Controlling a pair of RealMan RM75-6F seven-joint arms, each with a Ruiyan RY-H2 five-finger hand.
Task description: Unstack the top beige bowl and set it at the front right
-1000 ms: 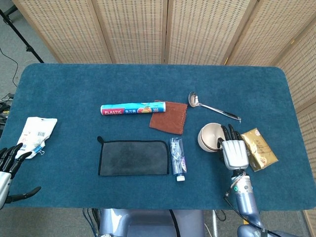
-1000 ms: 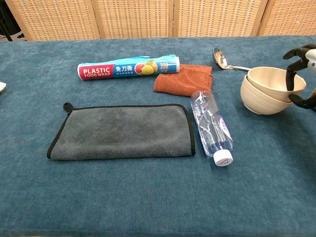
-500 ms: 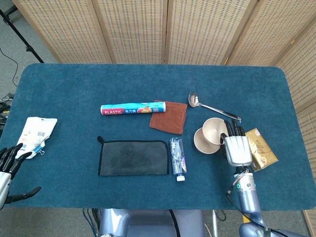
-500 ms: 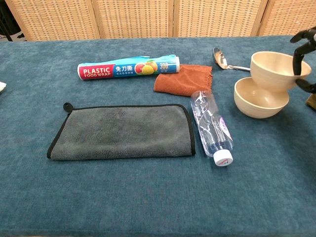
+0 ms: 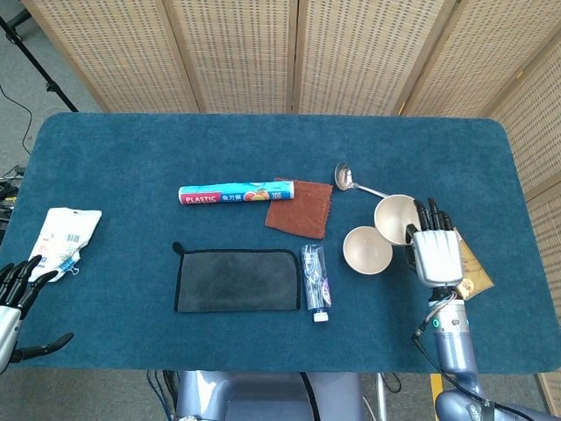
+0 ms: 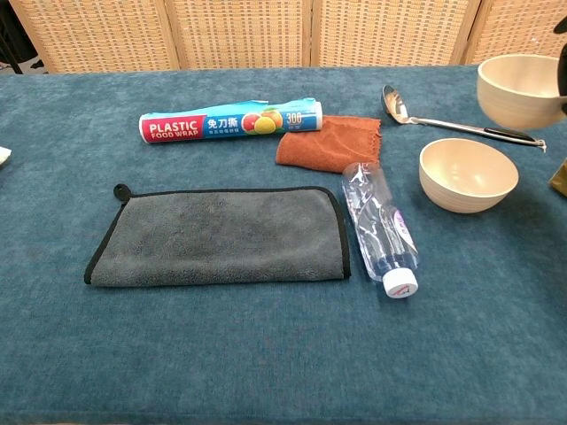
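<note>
Head view, nearest edge first: left hand (image 5: 13, 294) sits idle at the lower left corner, fingers spread, nothing in them. Right hand (image 5: 436, 253) at lower right grips the top beige bowl (image 5: 396, 218) by its rim and carries it clear of the table.

Change over the last second: bowls were nested, then the top one rose, and now it's fully off and shifted right. Lower bowl (image 5: 367, 250) sits alone on the blue table (image 5: 131, 149), just left of the lifted one. Unstack looks done; placement at front right is still to do. Gold packet (image 5: 473, 274) under the hand sits near that spot, so watch clearance.

Mid-frame: grey cloth (image 5: 237, 279), water bottle (image 5: 316, 282) lying flat, label unreadable. Further up: brown cloth (image 5: 300, 207), ladle (image 5: 351, 181), and a wrap roll (image 6: 230, 122) reading "PLASTIC FOOD WRAP" and "300" in chest view. White packet (image 5: 66, 235) at left, print too small.
</note>
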